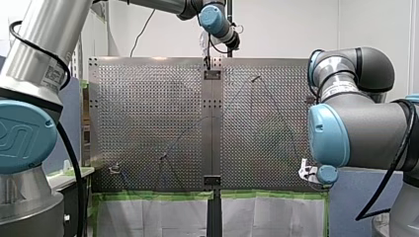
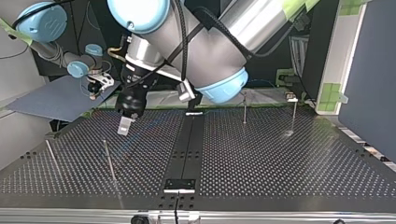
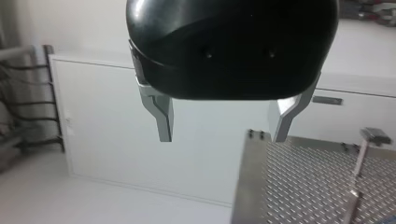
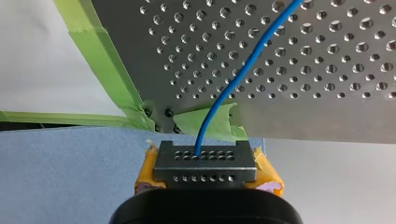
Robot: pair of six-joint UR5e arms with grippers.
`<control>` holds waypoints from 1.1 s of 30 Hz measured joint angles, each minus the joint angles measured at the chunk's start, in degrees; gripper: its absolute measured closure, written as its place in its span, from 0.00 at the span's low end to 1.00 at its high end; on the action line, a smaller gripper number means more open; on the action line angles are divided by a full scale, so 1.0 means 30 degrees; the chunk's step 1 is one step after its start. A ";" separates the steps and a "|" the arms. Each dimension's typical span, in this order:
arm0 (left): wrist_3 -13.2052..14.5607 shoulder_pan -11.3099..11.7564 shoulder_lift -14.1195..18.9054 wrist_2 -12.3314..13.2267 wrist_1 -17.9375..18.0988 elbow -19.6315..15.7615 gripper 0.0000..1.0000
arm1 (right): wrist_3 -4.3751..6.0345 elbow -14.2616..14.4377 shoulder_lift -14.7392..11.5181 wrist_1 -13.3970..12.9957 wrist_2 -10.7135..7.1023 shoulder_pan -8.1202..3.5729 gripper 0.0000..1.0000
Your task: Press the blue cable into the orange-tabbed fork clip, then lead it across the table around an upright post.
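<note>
The blue cable (image 4: 233, 88) comes out from between the yellow pads (image 4: 268, 177) of my right gripper (image 4: 200, 156), which is shut on it, and runs out over the perforated table (image 4: 327, 107). In the front view that gripper (image 1: 307, 172) hangs just off the table's near right corner. A small clip (image 1: 114, 169) stands near the near left corner; its tab colour does not show. My left gripper (image 3: 224, 126) is open and empty, its metal fingers (image 3: 163, 121) wide apart past the table's edge (image 3: 247, 177). It is high over the far middle in the front view (image 1: 207, 60).
Thin upright posts stand on the table: one (image 2: 109, 161) at the top view's left, another (image 2: 244, 107) right of the dark centre strip (image 2: 187, 140). Green tape (image 4: 112, 74) lines the table's corner by my right gripper. A grey board (image 2: 56, 98) lies under that gripper.
</note>
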 joint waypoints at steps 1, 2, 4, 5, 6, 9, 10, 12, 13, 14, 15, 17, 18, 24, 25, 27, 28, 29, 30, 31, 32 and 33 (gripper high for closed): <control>-0.0013 -0.0035 0.0140 0.0001 0.0173 -0.0164 0.00 | 0.0000 -0.0001 0.0001 -0.0019 0.0000 -0.0005 1.00; -0.0029 -0.0080 0.0276 0.0018 0.0374 -0.0374 0.00 | 0.0001 -0.0003 0.0001 -0.0071 -0.0006 -0.0010 1.00; -0.0054 -0.0138 0.0393 0.0047 0.0667 -0.0664 0.00 | 0.0002 -0.0002 0.0001 -0.0215 -0.0091 -0.0014 1.00; -0.0081 -0.0169 0.0436 0.0059 0.0866 -0.0859 0.00 | 0.0009 -0.0003 0.0001 -0.0350 -0.0213 -0.0015 1.00; -0.0102 -0.0188 0.0459 0.0067 0.1024 -0.1024 0.00 | 0.0016 -0.0005 0.0000 -0.0450 -0.0330 -0.0012 1.00; -0.0149 -0.0244 0.0477 0.0077 0.1577 -0.1576 0.00 | 0.0057 -0.0006 0.0000 -0.0719 -0.0772 0.0016 1.00; -0.0159 -0.0259 0.0478 0.0080 0.1741 -0.1746 0.00 | 0.0077 -0.0005 0.0000 -0.0798 -0.0902 0.0023 1.00; -0.0193 -0.0278 0.0480 0.0092 0.2123 -0.2118 0.00 | 0.0138 -0.0007 0.0001 -0.0956 -0.1161 0.0033 1.00; -0.0228 -0.0282 0.0480 0.0114 0.2285 -0.2288 0.00 | 0.0164 -0.0009 0.0001 -0.1002 -0.1243 0.0038 1.00; -0.0297 -0.0284 0.0480 0.0168 0.2506 -0.2500 0.00 | 0.0191 -0.0015 0.0000 -0.1044 -0.1321 0.0038 1.00; -0.0356 -0.0285 0.0485 0.0217 0.2663 -0.2656 0.00 | 0.0204 -0.0017 0.0000 -0.1066 -0.1366 0.0039 1.00; -0.0499 -0.0287 0.0483 0.0305 0.3033 -0.3031 0.00 | 0.0221 -0.0013 0.0000 -0.1093 -0.1427 0.0039 1.00; -0.0561 -0.0288 0.0482 0.0329 0.3197 -0.3189 0.00 | 0.0224 -0.0015 0.0000 -0.1098 -0.1440 0.0040 1.00; -0.0875 -0.0292 0.0489 0.0342 0.4260 -0.4257 0.00 | 0.0231 -0.0025 0.0001 -0.1082 -0.1469 0.0046 1.00; -0.0910 -0.0293 0.0491 0.0330 0.4431 -0.4422 0.00 | 0.0233 -0.0026 0.0001 -0.1077 -0.1469 0.0046 1.00; -0.0982 -0.0299 0.0491 0.0304 0.4814 -0.4815 0.00 | 0.0233 -0.0022 0.0000 -0.1065 -0.1470 0.0049 1.00; -0.1022 -0.0297 0.0488 0.0292 0.4975 -0.4967 0.00 | 0.0233 -0.0022 0.0000 -0.1062 -0.1471 0.0050 1.00; -0.1092 -0.0297 0.0488 0.0282 0.5181 -0.5179 0.00 | 0.0233 -0.0022 0.0000 -0.1052 -0.1471 0.0055 1.00; -0.1150 -0.0298 0.0488 0.0276 0.5352 -0.5355 0.00 | 0.0233 -0.0023 0.0000 -0.1044 -0.1470 0.0058 1.00; -0.1206 -0.0298 0.0484 0.0272 0.5537 -0.5530 0.00 | 0.0234 -0.0023 0.0000 -0.1039 -0.1470 0.0061 1.00; -0.1270 -0.0299 0.0482 0.0270 0.5762 -0.5758 0.00 | 0.0233 -0.0024 0.0000 -0.1032 -0.1470 0.0063 1.00; -0.1304 -0.0299 0.0483 0.0263 0.5940 -0.5942 0.00 | 0.0233 -0.0021 0.0000 -0.1023 -0.1471 0.0065 1.00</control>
